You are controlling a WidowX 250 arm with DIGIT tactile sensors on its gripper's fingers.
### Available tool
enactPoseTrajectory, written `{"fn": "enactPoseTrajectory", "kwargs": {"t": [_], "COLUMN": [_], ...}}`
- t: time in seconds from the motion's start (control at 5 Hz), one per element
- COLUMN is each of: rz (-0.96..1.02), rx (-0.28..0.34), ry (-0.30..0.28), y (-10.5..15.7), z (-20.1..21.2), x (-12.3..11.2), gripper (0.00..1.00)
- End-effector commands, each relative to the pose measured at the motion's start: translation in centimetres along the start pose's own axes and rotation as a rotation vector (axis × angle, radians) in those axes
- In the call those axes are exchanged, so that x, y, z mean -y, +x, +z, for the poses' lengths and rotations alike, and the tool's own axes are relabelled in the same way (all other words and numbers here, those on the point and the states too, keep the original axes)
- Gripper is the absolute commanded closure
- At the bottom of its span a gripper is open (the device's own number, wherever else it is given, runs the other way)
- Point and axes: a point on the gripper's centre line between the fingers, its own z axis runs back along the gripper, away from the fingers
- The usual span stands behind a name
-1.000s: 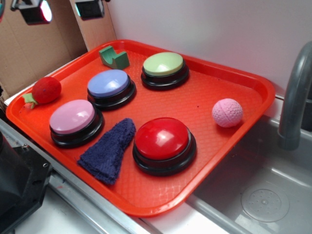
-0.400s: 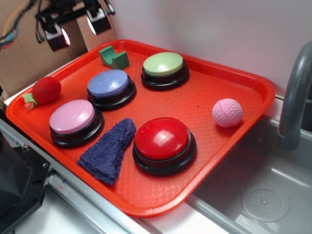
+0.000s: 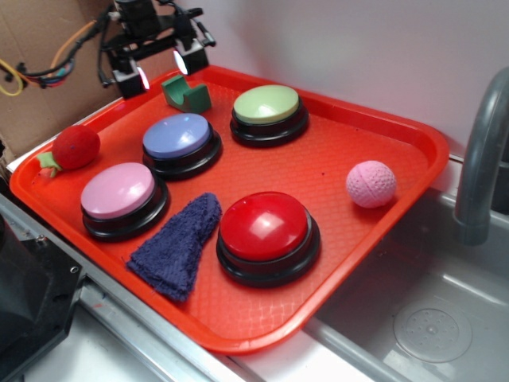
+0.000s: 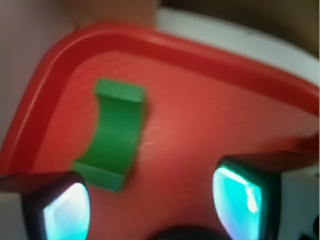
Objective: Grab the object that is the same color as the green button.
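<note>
Claw dropped toward the upper left of the frame, spread wide, empty, above the green block; shift over it, straddle, lower.

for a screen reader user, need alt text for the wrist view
A small green block with a curved notch lies on the red tray near its rounded corner. The open gripper hangs above, its two glowing fingertips at the bottom edge, with the block off toward the left one.
</note>
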Motion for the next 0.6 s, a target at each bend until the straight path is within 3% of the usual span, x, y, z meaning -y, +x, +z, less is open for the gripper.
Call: {"fn": "enactPoseTrajectory", "kwargs": {"t": [0.0,0.4], "rz": [-0.007,-0.004], "rx": [0.030,0.019], "ry": [-0.023,-0.011], "y": [1.84,0.99], "z": [-1.74,-2.73], "x": [1.33,1.02], "gripper": [0.00,0.00]}}
